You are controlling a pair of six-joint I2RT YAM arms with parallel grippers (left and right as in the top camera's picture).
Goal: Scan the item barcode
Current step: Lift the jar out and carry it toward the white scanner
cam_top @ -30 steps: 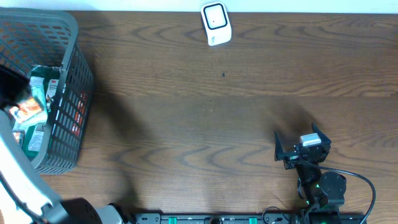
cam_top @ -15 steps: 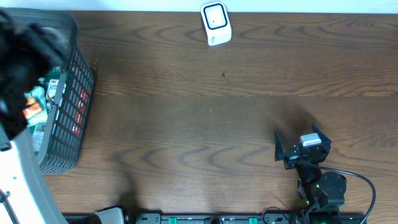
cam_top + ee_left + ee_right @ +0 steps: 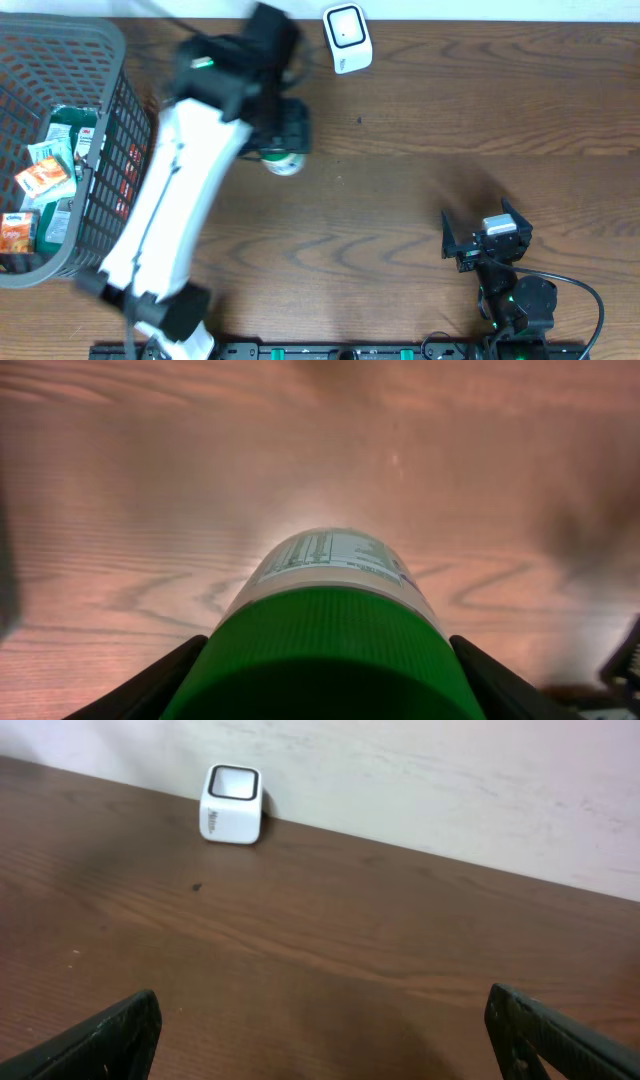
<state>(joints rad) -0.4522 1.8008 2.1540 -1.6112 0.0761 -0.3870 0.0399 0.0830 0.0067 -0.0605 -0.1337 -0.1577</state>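
Observation:
The item is a white bottle [image 3: 331, 557] with a green cap [image 3: 325, 650] and a printed label. My left gripper [image 3: 322, 695] is shut on it, one dark finger on each side of the cap. From overhead the left gripper [image 3: 286, 145] holds the bottle [image 3: 283, 162] over the table, left of and nearer than the white scanner [image 3: 347, 38]. The scanner [image 3: 231, 804] also stands at the table's far edge in the right wrist view. My right gripper [image 3: 468, 241] rests open at the near right, nothing between its fingers [image 3: 112, 1035].
A grey mesh basket [image 3: 112, 150] stands at the left edge and holds several snack packets [image 3: 45, 175]. A pale wall runs behind the scanner. My left arm stretches diagonally from the near left to the bottle.
My left arm has swung out of the basket and to the right, carrying the bottle to the middle of the table near the scanner. The right arm has not moved.

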